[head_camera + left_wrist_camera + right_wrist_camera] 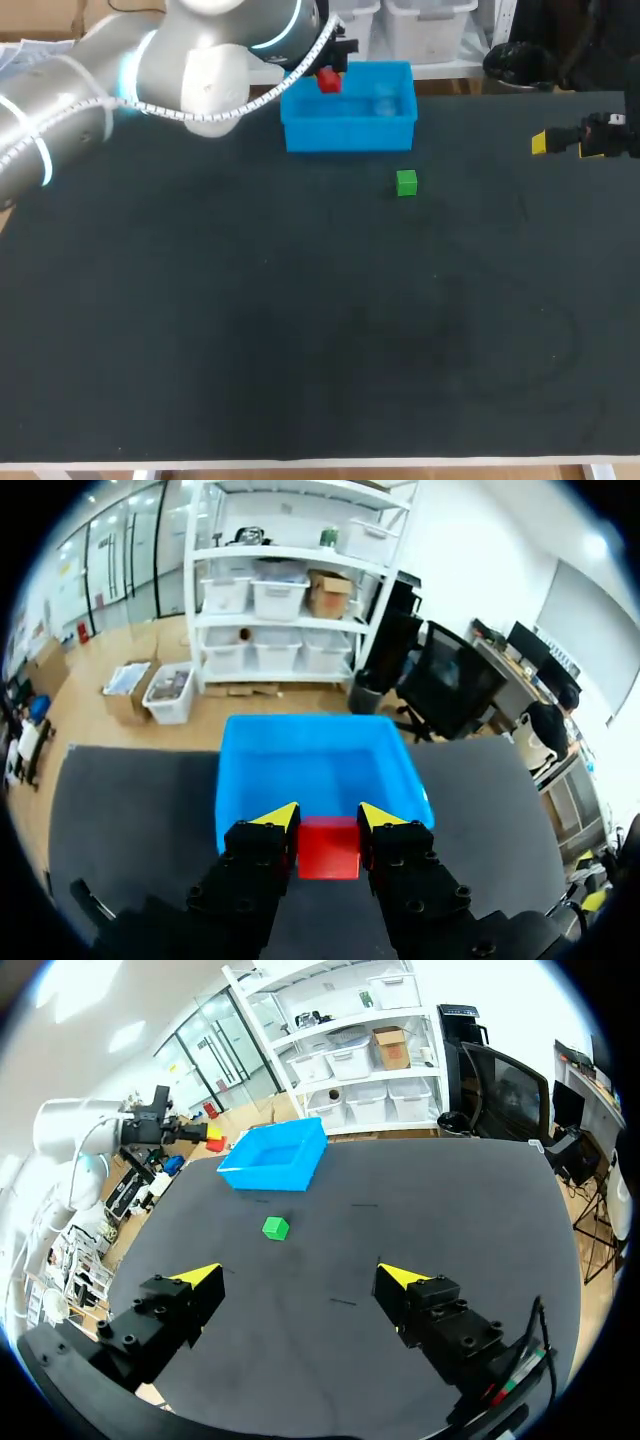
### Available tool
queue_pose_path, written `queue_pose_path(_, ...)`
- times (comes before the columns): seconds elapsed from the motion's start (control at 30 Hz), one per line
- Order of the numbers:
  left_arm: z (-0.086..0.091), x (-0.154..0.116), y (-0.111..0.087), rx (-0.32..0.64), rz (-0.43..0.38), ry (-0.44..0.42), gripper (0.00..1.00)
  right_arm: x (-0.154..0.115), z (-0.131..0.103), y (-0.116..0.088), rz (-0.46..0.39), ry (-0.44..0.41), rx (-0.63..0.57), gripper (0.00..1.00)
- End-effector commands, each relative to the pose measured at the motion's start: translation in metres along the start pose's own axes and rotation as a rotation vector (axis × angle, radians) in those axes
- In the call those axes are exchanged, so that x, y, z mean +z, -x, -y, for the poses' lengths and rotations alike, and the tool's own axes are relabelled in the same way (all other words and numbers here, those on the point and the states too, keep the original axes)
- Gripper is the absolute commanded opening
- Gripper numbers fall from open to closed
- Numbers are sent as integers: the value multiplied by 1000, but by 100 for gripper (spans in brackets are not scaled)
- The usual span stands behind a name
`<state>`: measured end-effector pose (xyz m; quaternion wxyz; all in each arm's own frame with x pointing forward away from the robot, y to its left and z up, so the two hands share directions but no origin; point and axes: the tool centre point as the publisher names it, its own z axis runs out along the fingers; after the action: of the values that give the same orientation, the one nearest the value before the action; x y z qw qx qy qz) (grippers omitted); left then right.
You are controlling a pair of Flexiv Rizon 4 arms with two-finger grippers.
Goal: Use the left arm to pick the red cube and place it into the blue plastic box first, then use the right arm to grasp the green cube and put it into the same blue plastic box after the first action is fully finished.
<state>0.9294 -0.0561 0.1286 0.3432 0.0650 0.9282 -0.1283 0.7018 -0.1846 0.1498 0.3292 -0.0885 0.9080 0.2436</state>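
My left gripper (329, 818) is shut on the red cube (329, 847) and holds it in the air over the near left edge of the blue plastic box (310, 765). The head view shows the red cube (328, 82) at the left end of the blue box (350, 125), with the left gripper (335, 60) above it. On the mat in front of the box's right end lies the green cube (405, 182). My right gripper (300, 1278) is open and empty, well back from the green cube (275, 1227); in the head view the right gripper (560, 143) is at the right edge.
The black mat (300, 330) covers the table. My left arm (120, 80) crosses the far left corner. The blue box (275, 1156) stands at the mat's far edge, and the left gripper with the red cube (214, 1143) shows beside it in the right wrist view.
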Motion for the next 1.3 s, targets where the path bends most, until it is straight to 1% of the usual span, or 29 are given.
queue_pose_path(0.03,-3,31,20,13,-25,17,0,0,0,0,0,0,0,100)
queue_pose_path(0.27,-9,43,30,46,-23,27,0,0,0,0,0,0,0,100)
queue_pose_path(0.33,-9,46,32,67,-19,21,21,0,0,0,0,0,0,100)
queue_pose_path(0.37,-10,48,33,65,-20,20,37,0,0,0,0,0,0,100)
queue_pose_path(0.4,-10,49,33,66,-21,19,56,0,0,0,0,0,0,100)
queue_pose_path(0.43,-11,50,34,66,-22,18,100,0,0,0,0,0,0,100)
queue_pose_path(0.5,-12,50,35,66,-19,15,100,0,0,0,0,0,0,100)
queue_pose_path(0.6,-16,43,36,57,-12,4,100,0,0,0,0,0,0,100)
queue_pose_path(0.7,-21,25,33,42,-34,-16,100,0,0,0,0,0,0,100)
queue_pose_path(0.73,-24,14,30,45,-48,-13,100,0,0,0,0,0,0,100)
queue_pose_path(0.83,-34,-5,23,22,-95,-35,100,0,0,0,0,0,0,100)
queue_pose_path(0.93,-42,-23,16,16,-124,-85,100,0,0,0,0,0,0,100)
queue_pose_path(1.0,-47,-44,5,28,-121,-158,100,0,0,0,0,0,0,100)
queue_pose_path(1.17,-59,-83,-20,71,-69,-303,100,0,0,0,0,0,0,100)
queue_pose_path(1.23,-64,-95,-30,107,-42,-339,100,0,0,0,0,0,0,100)
queue_pose_path(1.27,-68,-101,-36,110,-32,-360,100,0,0,0,0,0,0,100)
queue_pose_path(1.3,-72,-105,-43,95,-40,-372,100,0,0,0,0,0,0,100)
